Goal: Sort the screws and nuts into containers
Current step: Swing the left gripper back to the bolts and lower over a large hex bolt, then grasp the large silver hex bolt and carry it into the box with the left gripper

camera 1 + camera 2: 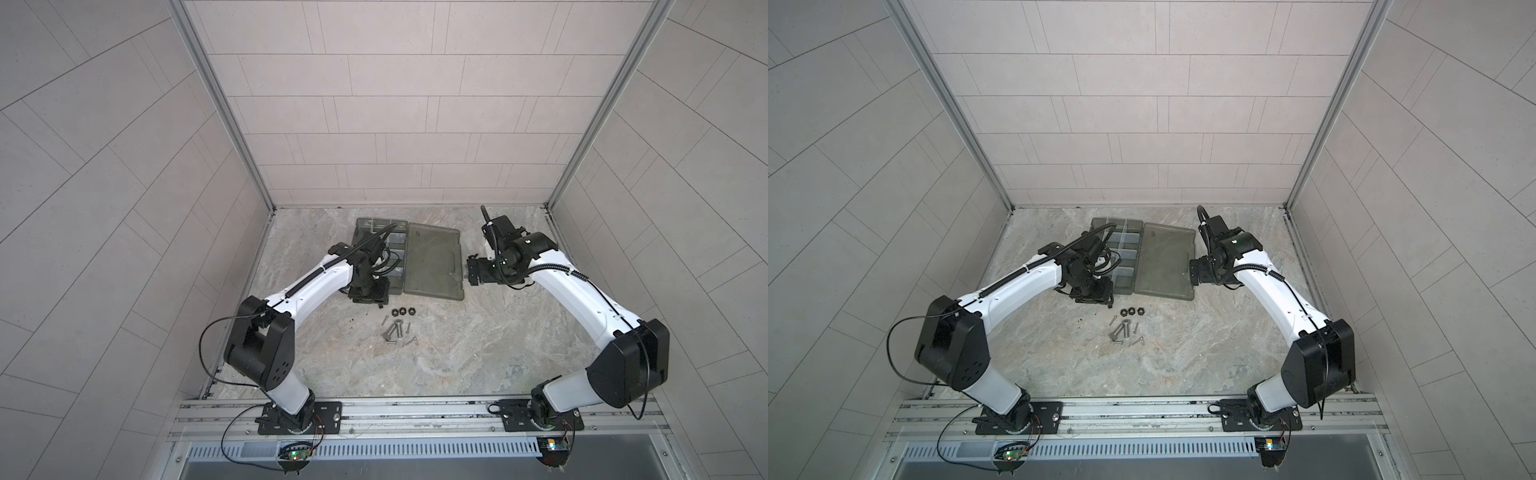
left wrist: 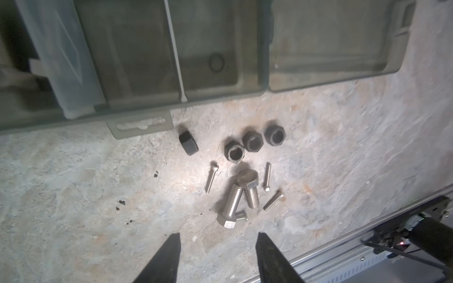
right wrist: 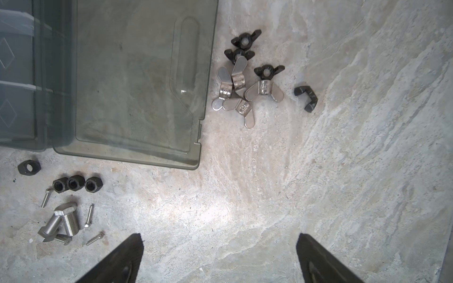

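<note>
Near containers [image 2: 137, 61], nuts [image 2: 252, 141], screws [image 2: 232, 203] loose; left jaws half-open, empty; right jaws wide, empty.

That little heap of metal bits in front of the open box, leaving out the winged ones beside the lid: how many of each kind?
Black hex nuts: 4
Thick bolts: 2
Thin screws: 4
Total: 10
</note>
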Controlling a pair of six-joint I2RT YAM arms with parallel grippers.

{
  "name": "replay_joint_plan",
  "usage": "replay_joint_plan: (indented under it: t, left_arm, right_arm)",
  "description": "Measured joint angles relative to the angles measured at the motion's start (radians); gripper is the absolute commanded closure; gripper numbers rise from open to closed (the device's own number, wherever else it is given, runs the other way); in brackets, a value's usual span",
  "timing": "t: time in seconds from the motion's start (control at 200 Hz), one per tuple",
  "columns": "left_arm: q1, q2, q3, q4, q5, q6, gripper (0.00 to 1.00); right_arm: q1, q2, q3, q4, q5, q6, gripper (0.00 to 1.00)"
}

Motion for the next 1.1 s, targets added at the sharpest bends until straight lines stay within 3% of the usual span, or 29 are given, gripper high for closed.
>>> replay_joint_plan:
  t: [0.6, 1.101]
  left_arm:
    - [-0.171, 0.064, -0.122, 0.109, -0.07, 0.018, 0.5]
    - [-0.207, 0.169, -0.132, 0.172, -0.098, 0.023, 0.62]
  right_arm:
    - [-0.005, -0.263, -0.206, 0.009, 0.027, -0.013, 0.01]
    - [-0.019, -0.268, -0.2, 0.008, 0.029, -0.035, 0.01]
